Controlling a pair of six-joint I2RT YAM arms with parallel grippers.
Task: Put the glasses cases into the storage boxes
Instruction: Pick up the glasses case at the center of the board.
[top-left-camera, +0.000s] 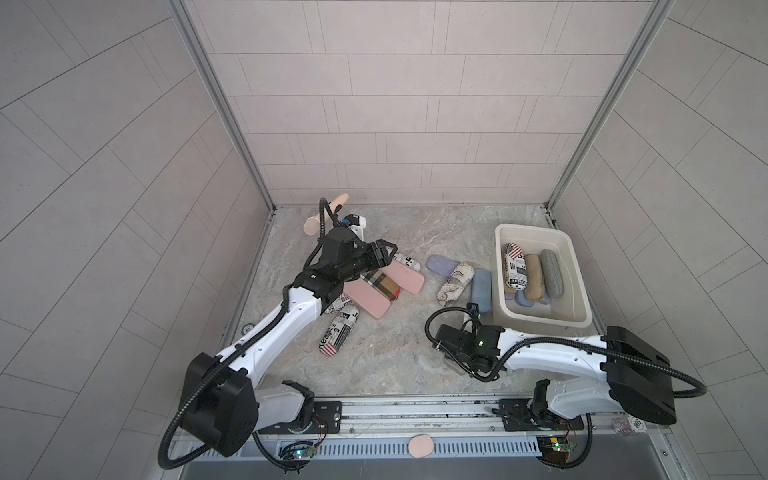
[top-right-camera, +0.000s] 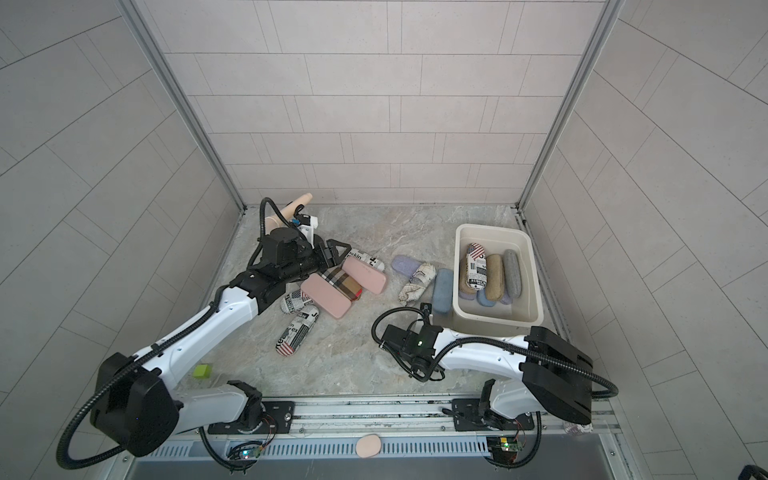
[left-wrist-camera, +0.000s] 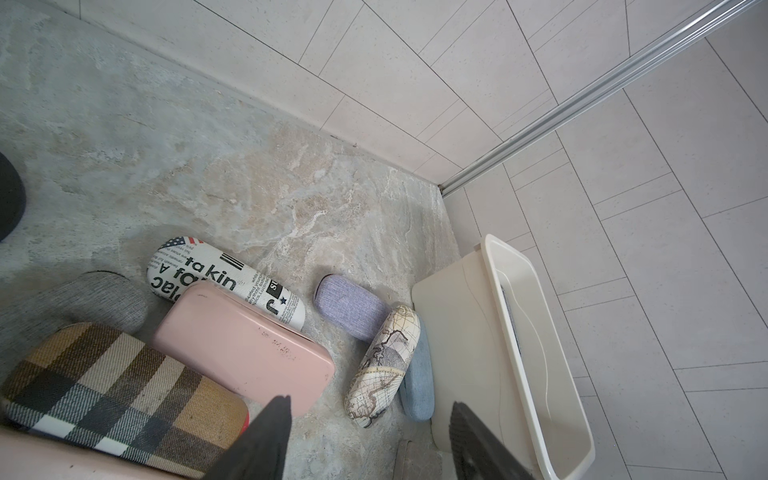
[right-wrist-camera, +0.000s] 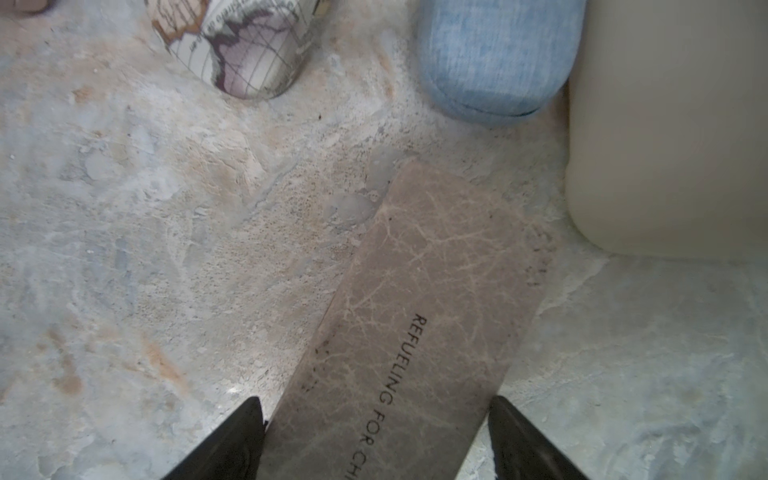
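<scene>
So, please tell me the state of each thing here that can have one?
brown case, closed, flat on the table.
right pincer, open, astride the brown case.
left pincer, open, empty.
storage tub, upright, partly filled.
cases in the tub, closed, lying down.
map-print case, closed, touching the light blue case.
plaid case, closed.

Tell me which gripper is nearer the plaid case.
Left. The left gripper hangs just above and beside the plaid case. The right gripper is well away, low over a brown case beside the tub.
</scene>
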